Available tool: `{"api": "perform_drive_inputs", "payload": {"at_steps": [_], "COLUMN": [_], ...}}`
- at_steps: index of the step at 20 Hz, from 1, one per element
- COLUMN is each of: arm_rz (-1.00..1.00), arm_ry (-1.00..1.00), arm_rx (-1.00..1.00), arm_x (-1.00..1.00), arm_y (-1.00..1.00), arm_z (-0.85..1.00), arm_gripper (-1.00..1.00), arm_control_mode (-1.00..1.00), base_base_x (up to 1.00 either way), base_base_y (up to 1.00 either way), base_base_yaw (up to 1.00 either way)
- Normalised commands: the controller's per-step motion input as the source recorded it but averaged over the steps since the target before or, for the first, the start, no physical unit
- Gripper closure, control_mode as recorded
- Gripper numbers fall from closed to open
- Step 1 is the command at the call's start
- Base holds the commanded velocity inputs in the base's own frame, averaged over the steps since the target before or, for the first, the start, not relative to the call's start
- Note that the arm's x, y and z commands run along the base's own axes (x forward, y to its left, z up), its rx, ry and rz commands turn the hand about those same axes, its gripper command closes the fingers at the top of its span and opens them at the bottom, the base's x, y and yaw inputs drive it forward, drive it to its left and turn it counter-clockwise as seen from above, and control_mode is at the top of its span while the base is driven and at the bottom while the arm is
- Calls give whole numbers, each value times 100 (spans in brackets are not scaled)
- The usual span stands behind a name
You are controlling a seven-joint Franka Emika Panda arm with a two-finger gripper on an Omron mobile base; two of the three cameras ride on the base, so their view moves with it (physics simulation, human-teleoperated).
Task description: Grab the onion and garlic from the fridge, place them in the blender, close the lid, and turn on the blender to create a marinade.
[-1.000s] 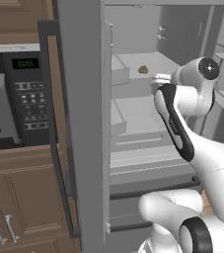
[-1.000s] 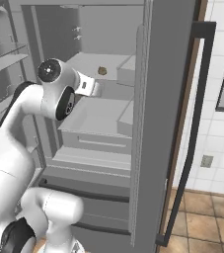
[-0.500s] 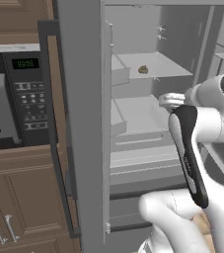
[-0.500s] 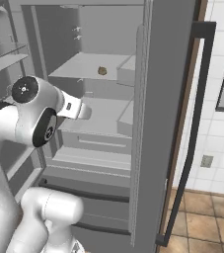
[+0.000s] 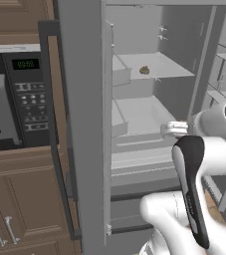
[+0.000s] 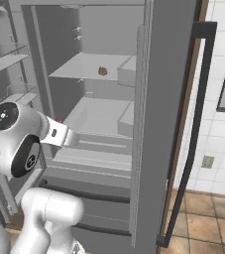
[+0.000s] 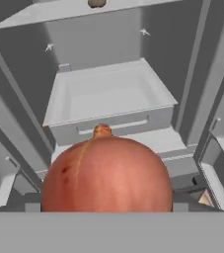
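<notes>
The onion, a smooth orange-red ball, looms close in the hand view, and my gripper is shut on it. The hand hangs in front of the open fridge, level with its lower drawers, as the right base view also shows for the gripper. The garlic, a small tan lump, lies alone on the upper shelf, well above and beyond the hand. It appears as the garlic from the other side and as the garlic at the top edge of the hand view.
A black microwave sits in wooden cabinets left of the fridge. The open fridge door with its long dark handle stands to the right, with door racks on the left. A pale drawer lies ahead of the hand.
The hand has dropped from upper-shelf height to drawer height and drawn back out of the fridge towards the base. The garlic has stayed on its shelf.
</notes>
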Motion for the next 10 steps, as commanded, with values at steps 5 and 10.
{"api": "perform_drive_inputs", "payload": {"at_steps": [5, 10], "arm_rz": [1, 0], "arm_ry": [4, -1], "arm_rx": [-1, 0], "arm_x": [-38, -40], "arm_y": [28, 7], "arm_z": [-23, 0], "arm_gripper": [100, 100], "arm_control_mode": [-100, 100], "base_base_x": [0, -60], "base_base_y": [0, 2], "base_base_yaw": [0, 0]}}
